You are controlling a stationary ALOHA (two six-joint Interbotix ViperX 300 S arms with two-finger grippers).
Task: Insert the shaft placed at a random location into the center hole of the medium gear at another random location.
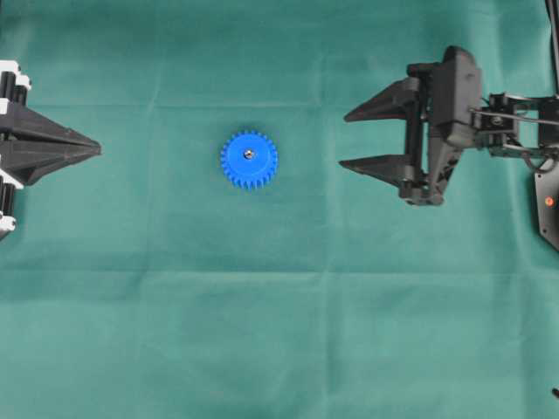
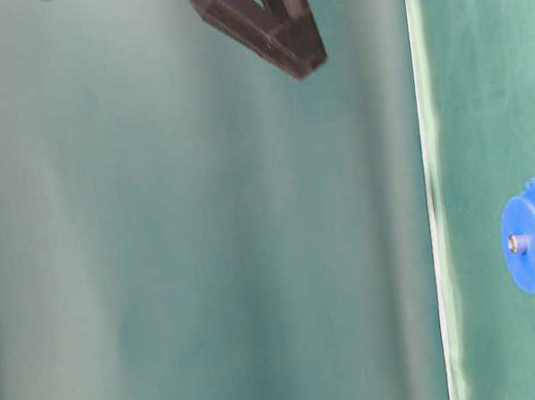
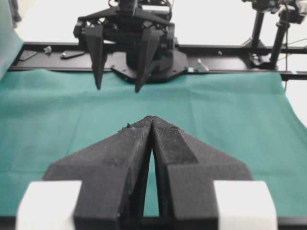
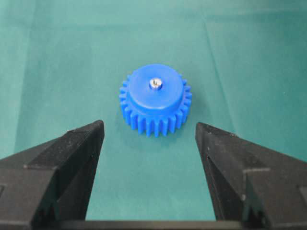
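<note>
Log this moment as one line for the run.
shaft: seated in medium gear | right gripper: open, empty | left gripper: shut

Even, bright light; soft shadows; table-level view blurred, left-wrist background overexposed.

- one blue gear [image 1: 249, 160] on the green cloth [image 1: 279, 332]
- one little metal pin [image 1: 249, 154], sitting in the gear's middle
- two grippers, left [image 1: 94, 150] and right [image 1: 347, 140] of the gear

A robotics lab bench: green cloth [image 1: 279, 349] over a table, black metal rig frame [image 3: 240, 50] behind.
</note>
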